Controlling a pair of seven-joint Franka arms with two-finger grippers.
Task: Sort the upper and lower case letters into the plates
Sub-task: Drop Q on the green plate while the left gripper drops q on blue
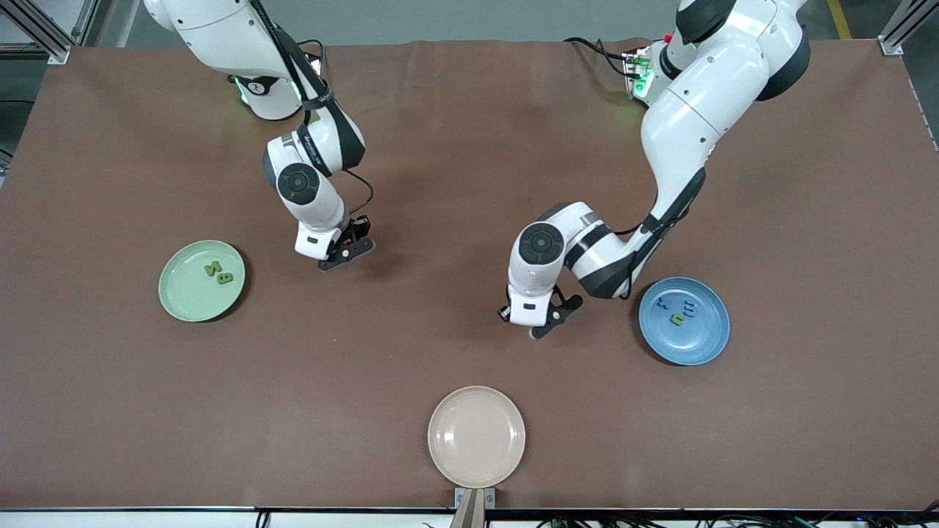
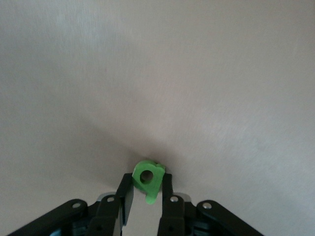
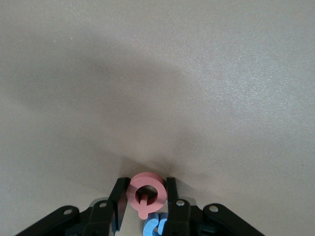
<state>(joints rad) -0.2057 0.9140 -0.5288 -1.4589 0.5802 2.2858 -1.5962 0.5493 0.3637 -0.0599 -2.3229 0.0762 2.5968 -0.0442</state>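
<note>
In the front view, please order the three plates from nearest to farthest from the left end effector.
From the left end effector:
1. Cream-beige plate, nearer to the front camera.
2. Blue plate, toward the left arm's end of the table.
3. Pale green plate, toward the right arm's end.

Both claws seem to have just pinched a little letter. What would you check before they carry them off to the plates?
1. Left gripper shut on the green letter: ok.
2. Right gripper shut on the red letter: ok.
3. Blue letter beside the red one stays out of the grip: cannot tell.
4. Room in the pale green plate, two letters inside: ok.
5. Room in the blue plate, few letters inside: ok.
6. Which case each held letter is: cannot tell.
</note>
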